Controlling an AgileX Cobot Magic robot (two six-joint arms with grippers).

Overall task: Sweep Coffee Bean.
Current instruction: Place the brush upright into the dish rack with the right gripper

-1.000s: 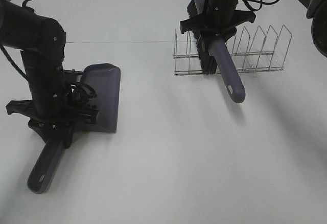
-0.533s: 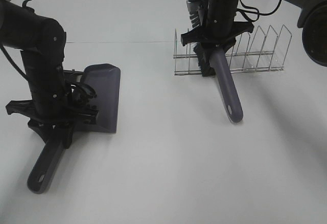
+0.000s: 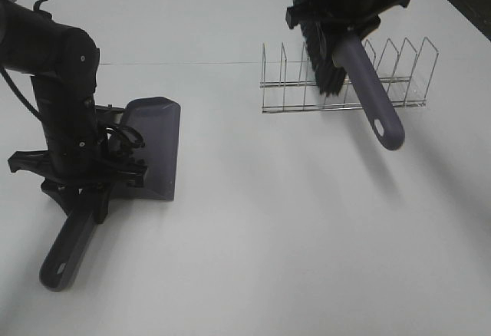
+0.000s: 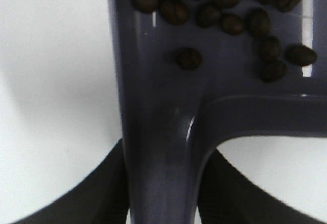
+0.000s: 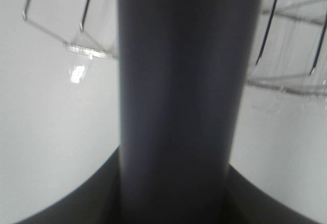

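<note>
1. Coffee bean (image 4: 232, 23): a loose cluster is seen in the left wrist view, lying inside the grey-purple dustpan (image 3: 157, 148) near where the handle joins the pan. None can be made out in the high view.
2. Handling, as judged: the beans are tiny, hard, light and smooth, so they are likely to roll or scatter if the pan is tipped or jolted. They are too small to be pinched one by one.
3. Where to take hold, as judged: the beans are best not gripped at all but moved by the tools, with the pan held by its handle and kept level.
4. Left claw (image 3: 84, 190): it is clamped shut on the dustpan handle, with the dark fingers on both sides of it in the wrist view.
5. Left arm pose: the arm stands upright over the handle with the claw pointing down. The pan appears to rest flat on the tabletop (image 3: 268, 236).
6. Right claw (image 3: 345, 25): it is closed on the handle of the brush (image 3: 372, 94).
7. Right arm pose: the arm is raised at the far side and the brush is held in the air over the wire rack (image 3: 403, 83). The bristles are near the claw and the handle slants down toward the front.
8. The two arms are well apart.
</note>
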